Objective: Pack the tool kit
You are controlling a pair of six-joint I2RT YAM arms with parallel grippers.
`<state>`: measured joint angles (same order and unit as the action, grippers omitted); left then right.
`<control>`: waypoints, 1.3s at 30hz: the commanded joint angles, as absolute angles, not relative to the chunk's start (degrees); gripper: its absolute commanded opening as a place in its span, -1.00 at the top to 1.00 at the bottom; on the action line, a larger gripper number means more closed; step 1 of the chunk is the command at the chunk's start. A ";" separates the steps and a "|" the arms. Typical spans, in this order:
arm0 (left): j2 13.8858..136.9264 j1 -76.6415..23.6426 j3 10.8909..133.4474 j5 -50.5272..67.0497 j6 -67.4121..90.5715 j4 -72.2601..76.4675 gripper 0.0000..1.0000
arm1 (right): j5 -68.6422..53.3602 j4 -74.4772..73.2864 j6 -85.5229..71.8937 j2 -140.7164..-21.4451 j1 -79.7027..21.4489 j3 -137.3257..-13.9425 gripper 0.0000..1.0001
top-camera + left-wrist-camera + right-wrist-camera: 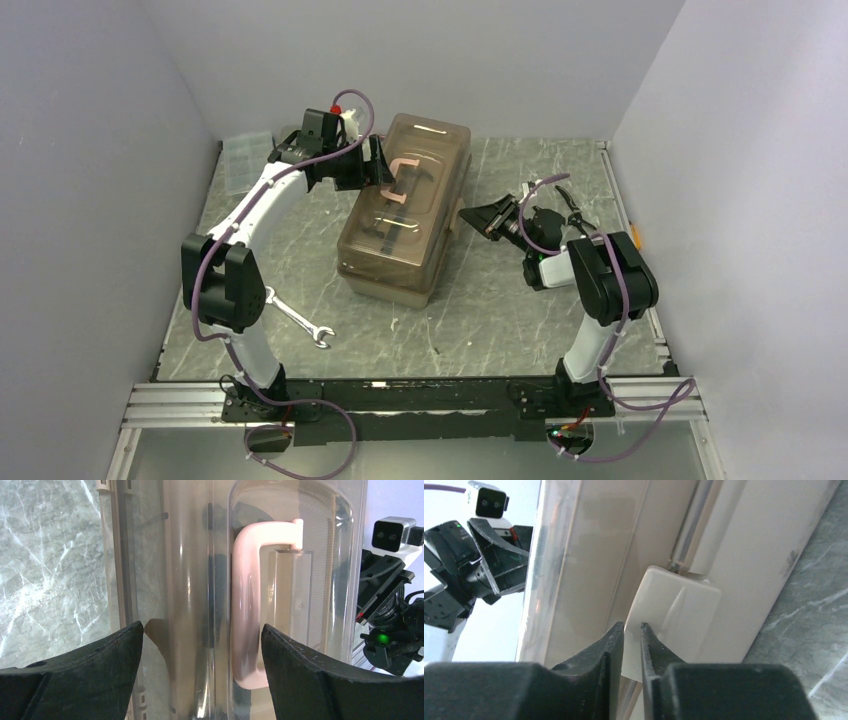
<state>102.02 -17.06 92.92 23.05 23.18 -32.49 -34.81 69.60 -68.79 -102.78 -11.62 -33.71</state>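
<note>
Our left gripper [202, 627] hangs wide over the toolbox [400, 250] handle [245, 605], likely bracing. At three o'clock our right gripper [632, 626], jaws narrow, meets the latch [679, 615]; grip unclear.

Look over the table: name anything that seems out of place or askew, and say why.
The steel wrench lies loose on the table near the left arm's base, outside the toolbox, whose lid looks shut. The toolbox also sits at a slant.
</note>
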 commanded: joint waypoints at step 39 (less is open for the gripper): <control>101.62 -17.84 79.11 28.23 28.85 -22.16 -0.69 | -31.05 73.61 -71.77 -115.63 -17.97 -35.96 1.00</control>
<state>100.40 -16.19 85.49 25.58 26.06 -22.33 -27.22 79.44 -73.38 -112.29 -11.81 -34.89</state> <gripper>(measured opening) 0.869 0.007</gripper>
